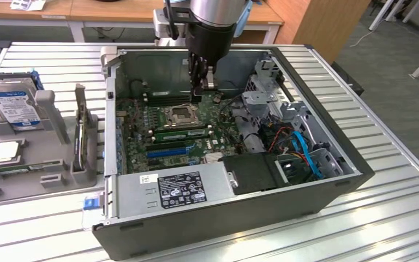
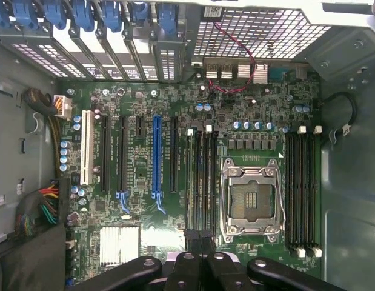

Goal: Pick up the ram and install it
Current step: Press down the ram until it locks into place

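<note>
Right now the gripper (image 1: pixel 207 86) hangs from the arm down inside the open computer case (image 1: pixel 195 221), over the green motherboard (image 1: pixel 140 117), with its two dark fingers clenched tight against each other. From the wrist camera the gripper (image 2: pixel 200 237) shows as a pair of black tips pressed together, sitting over one end of the bank of memory slots that runs just beside the processor socket (image 2: pixel 251 197). The ram (image 2: pixel 191 176) appears as a pale green strip standing on edge in the slot of that bank farthest from the socket, with dark slots between it and the socket. In the exterior view the ram (image 1: pixel 184 130) is a thin green stick lying along the board just beside the metal-framed socket (image 1: pixel 180 114), on the side nearer the power supply (image 1: pixel 173 188). Whether the fingertips touch the stick, or whether it is pushed fully home, cannot be told. A second bank of memory slots (image 2: pixel 302 188) lies on the other side of the socket, and a blue expansion slot (image 2: pixel 155 154) runs parallel farther off. On the exterior view's left, outside the case, a grey tray (image 1: pixel 49 180) on the slatted metal table (image 1: pixel 384 218) holds a hard drive (image 1: pixel 13 106) with a blue label and, nearer the camera, a small square silver chip (image 1: pixel 6 152).
</note>
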Tool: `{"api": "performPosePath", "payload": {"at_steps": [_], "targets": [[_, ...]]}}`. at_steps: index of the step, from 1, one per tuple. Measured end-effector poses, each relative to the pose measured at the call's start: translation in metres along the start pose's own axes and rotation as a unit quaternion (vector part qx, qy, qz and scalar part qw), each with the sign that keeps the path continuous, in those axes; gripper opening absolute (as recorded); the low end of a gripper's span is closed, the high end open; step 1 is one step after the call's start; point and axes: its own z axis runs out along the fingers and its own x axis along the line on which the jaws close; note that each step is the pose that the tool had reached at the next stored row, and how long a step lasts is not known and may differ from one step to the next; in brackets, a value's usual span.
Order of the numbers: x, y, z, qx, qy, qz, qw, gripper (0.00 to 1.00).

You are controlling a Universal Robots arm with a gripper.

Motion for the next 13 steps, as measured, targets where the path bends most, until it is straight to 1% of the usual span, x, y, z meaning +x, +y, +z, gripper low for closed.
{"api": "performPosePath", "payload": {"at_steps": [8, 11, 13], "targets": [[0.0, 0.0, 0.0, 0.0001, -0.0001, 0.002, 1.0, 0.1], [0.0, -0.0001, 0.0001, 0.0005, -0.0005, 0.01, 0.9999, 0.1], [0.0, 0.0, 0.0002, 0.0011, -0.0009, 0.021, 0.9998, 0.1]]}}
